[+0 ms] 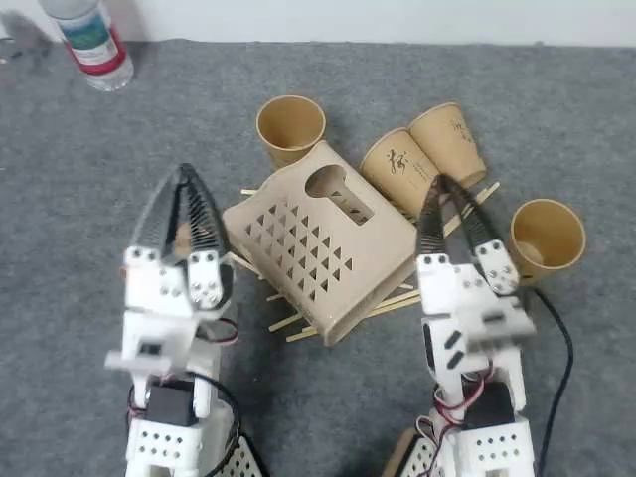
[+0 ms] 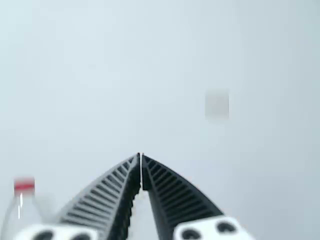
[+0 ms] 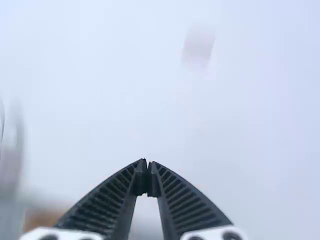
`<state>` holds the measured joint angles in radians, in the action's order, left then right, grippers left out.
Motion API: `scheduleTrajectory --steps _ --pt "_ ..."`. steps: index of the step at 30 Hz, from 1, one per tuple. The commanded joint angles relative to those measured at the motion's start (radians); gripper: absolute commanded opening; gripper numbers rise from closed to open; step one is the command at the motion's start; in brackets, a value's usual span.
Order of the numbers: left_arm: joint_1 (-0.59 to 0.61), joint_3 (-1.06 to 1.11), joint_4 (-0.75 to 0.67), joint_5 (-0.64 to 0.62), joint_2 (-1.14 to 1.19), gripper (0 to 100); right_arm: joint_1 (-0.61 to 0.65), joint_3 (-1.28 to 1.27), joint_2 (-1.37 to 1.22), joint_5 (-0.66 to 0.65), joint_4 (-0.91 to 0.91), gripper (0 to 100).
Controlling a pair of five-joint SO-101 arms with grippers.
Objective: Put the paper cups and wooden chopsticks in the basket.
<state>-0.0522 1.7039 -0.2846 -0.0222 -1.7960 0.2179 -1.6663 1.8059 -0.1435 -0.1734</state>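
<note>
The basket [image 1: 323, 253] lies tipped over in the middle of the grey bench [image 1: 566, 109]. A wall of triangular holes faces up, and the handle slot is in the same wall. Its opening cannot be seen, and its corners point diagonally across the bench.

The wooden chopsticks [image 1: 397, 301] lie flat beneath the basket. Their long axes run mostly from near-left to far-right, and the ends stick out on both sides.

One paper cup [image 1: 290, 124] stands mouth up just behind the basket. Two more paper cups [image 1: 422, 154] sit side by side and touching at the basket's far-right edge; their mouths are not visible. A fourth cup [image 1: 547, 237] stands mouth up to the right, apart from the basket.

The left claw [image 1: 185, 171] sits just left of the basket. In its own wrist view the left claw [image 2: 140, 158] has its ribbed fingers closed tip to tip with nothing between them.

The right claw [image 1: 440, 185] appears over the chopstick ends beside the two touching cups. Whether it touches them cannot be told. Seen from its wrist, the right claw [image 3: 148, 172] is also closed and empty.

A water bottle [image 1: 91, 35] stands at the far-left corner, well apart from everything. Nothing stands between either claw and the basket.
</note>
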Motion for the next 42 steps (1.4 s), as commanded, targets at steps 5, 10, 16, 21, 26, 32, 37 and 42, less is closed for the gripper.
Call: scheduleTrajectory --steps 5,10,16,21,26,32,37,42 --pt "-0.005 -0.021 -0.56 0.005 -0.023 1 0.004 -0.017 0.008 -0.006 -0.634 0.9" --pt "-0.005 -0.021 -0.825 0.005 -0.023 1 0.004 -0.017 0.008 -0.011 -0.857 0.9" --pt "-0.005 -0.021 -0.959 0.005 -0.023 1 0.004 -0.017 0.008 -0.011 -1.006 0.9" --pt "-0.005 -0.021 -1.037 0.005 -0.023 1 0.004 -0.017 0.008 -0.011 -1.21 0.9" --pt "-0.003 -0.021 -1.226 0.006 -0.023 1 0.001 -0.017 0.008 -0.009 -1.492 0.8" --pt "0.0 -0.021 -1.358 0.006 -0.023 1 -0.001 -0.017 0.008 -0.011 -1.52 0.9" --pt "0.002 -0.021 -1.359 0.008 -0.023 1 -0.001 -0.017 0.008 -0.011 -1.524 0.9" --pt "0.002 -0.021 -1.335 0.008 -0.02 1 -0.002 -0.017 0.005 -0.009 -1.518 0.8"
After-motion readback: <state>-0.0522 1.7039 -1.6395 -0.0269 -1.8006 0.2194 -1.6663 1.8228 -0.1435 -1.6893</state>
